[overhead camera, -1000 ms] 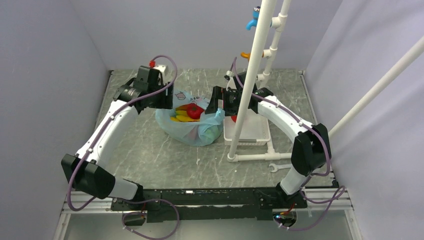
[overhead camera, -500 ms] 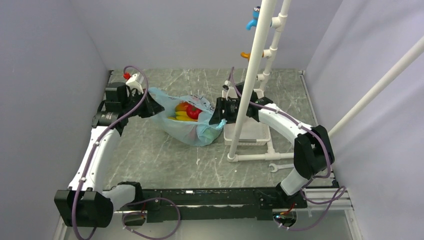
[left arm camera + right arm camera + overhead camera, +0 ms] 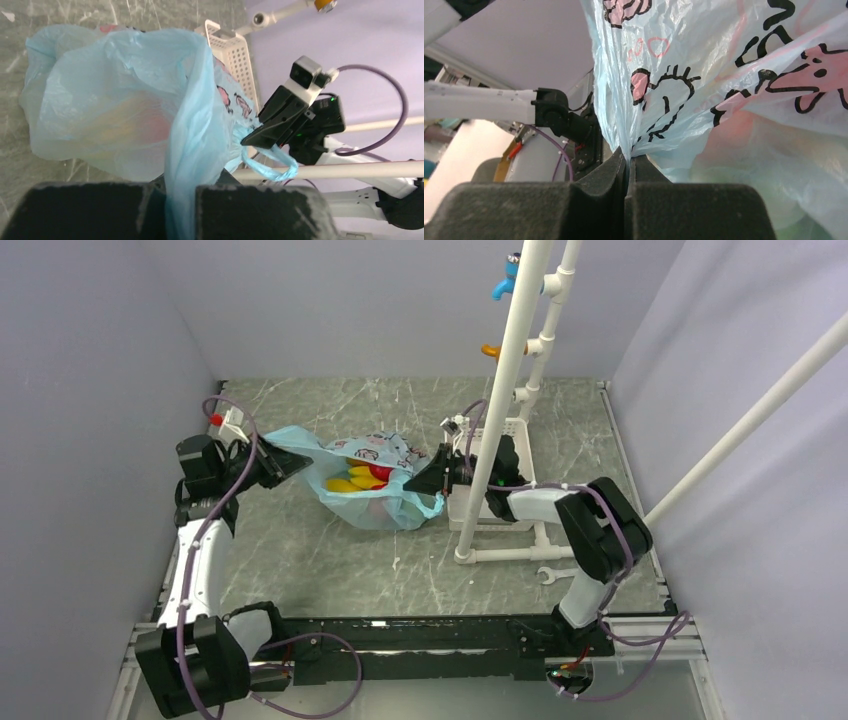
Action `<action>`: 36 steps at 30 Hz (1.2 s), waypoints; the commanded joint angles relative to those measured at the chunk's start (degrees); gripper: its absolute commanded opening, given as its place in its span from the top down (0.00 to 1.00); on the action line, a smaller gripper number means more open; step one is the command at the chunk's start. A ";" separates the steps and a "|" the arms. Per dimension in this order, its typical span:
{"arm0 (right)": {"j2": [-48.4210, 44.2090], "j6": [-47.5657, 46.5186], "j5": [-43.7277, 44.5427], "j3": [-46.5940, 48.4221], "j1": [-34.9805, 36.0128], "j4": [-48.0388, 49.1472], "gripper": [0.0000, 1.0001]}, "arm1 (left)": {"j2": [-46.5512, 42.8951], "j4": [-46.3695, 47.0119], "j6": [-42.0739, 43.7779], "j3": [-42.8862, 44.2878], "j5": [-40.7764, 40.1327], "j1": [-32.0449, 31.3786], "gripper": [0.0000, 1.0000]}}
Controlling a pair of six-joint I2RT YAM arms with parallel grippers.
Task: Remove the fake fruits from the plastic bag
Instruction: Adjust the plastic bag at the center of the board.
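Observation:
The light-blue plastic bag [image 3: 375, 502] lies on the table between my two arms, stretched sideways. Inside its mouth show the fake fruits: a yellow banana [image 3: 345, 483] and a red piece [image 3: 379, 472]. My left gripper [image 3: 288, 462] is shut on the bag's left rim. In the left wrist view a blue fold of the bag [image 3: 115, 100] runs down between the fingers of the left gripper [image 3: 180, 200]. My right gripper [image 3: 432, 473] is shut on the right rim by the tie handle. The right wrist view shows the printed bag [image 3: 724, 75] pinched in the right gripper [image 3: 627, 165].
A white slotted basket [image 3: 512, 440] stands right of the bag, under my right arm. A white pipe frame [image 3: 492, 430] rises in front of it, with a foot bar along the table. A small wrench [image 3: 555, 575] lies near the right arm's base.
Both grippers have closed on the bag's rims. The left arm has swung out to the left and the right one has kept about the same height, pulling the bag's mouth wide.

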 commanded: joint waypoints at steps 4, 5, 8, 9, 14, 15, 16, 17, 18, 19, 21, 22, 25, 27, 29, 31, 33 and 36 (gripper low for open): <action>5.15 -4.74 -3.61 4.86 0.13 13.49 1.00 | -1.29 9.70 -5.18 2.67 -0.74 4.09 1.00; 5.30 -7.57 -3.26 7.24 0.10 9.36 1.00 | -1.08 10.42 -5.60 3.39 -1.41 4.29 1.00; 4.57 -15.11 -0.81 15.63 0.28 -5.44 1.00 | 1.46 11.37 -7.50 7.59 -1.84 4.97 1.00; 3.98 -16.44 -0.29 17.18 0.27 -7.59 1.00 | 2.46 11.12 -8.04 9.19 -1.56 5.16 1.00; 1.68 -21.59 3.42 22.54 0.12 -17.00 1.00 | 4.76 10.14 -8.48 12.68 -2.31 5.42 1.00; 1.34 -21.12 4.51 22.37 -0.21 -16.85 1.00 | 4.49 11.16 -8.64 11.53 -2.33 5.42 1.00; 1.26 -19.30 4.77 21.55 -0.81 -14.46 1.00 | 4.07 12.75 -9.20 10.25 -2.28 5.40 1.00; 1.53 -16.23 4.70 20.83 -1.76 -11.29 1.00 | 3.69 13.92 -9.67 9.04 -2.47 5.42 1.00; 2.35 -13.58 3.88 20.67 -2.21 -9.24 1.00 | 3.36 14.02 -9.68 7.98 -2.55 5.37 1.00; 3.13 -11.56 2.73 20.89 -2.42 -8.54 1.00 | 3.01 13.48 -9.09 7.23 -2.34 5.35 1.00; 3.29 -9.30 1.05 18.45 -1.88 -7.59 1.00 | 1.77 8.22 -5.71 6.36 -2.26 5.38 1.00; 2.70 -9.08 0.87 15.94 -1.29 -6.85 1.00 | 0.82 2.60 -2.43 6.58 -3.12 5.34 1.00; -1.03 -12.30 4.48 8.02 1.28 -10.30 1.00 | -3.09 -8.04 5.22 5.34 -6.15 5.28 1.00; -2.43 -14.18 6.29 4.21 2.89 -11.85 1.00 | -5.45 -13.94 8.41 4.56 -9.38 5.32 0.96; -2.77 -14.12 7.37 1.06 3.34 -11.08 1.00 | -7.90 -15.53 8.54 2.59 -9.96 5.29 0.86; -2.85 -14.27 7.83 0.18 3.31 -12.15 0.89 | -9.77 -16.19 8.36 1.30 -9.71 5.33 0.70; -3.27 -14.50 7.95 0.94 3.46 -15.05 0.82 | -11.47 -18.46 9.70 1.21 -11.02 5.21 0.56; -5.37 -17.17 11.35 3.80 3.82 -24.57 0.65 | -13.59 -24.50 14.45 4.50 -16.52 3.62 0.31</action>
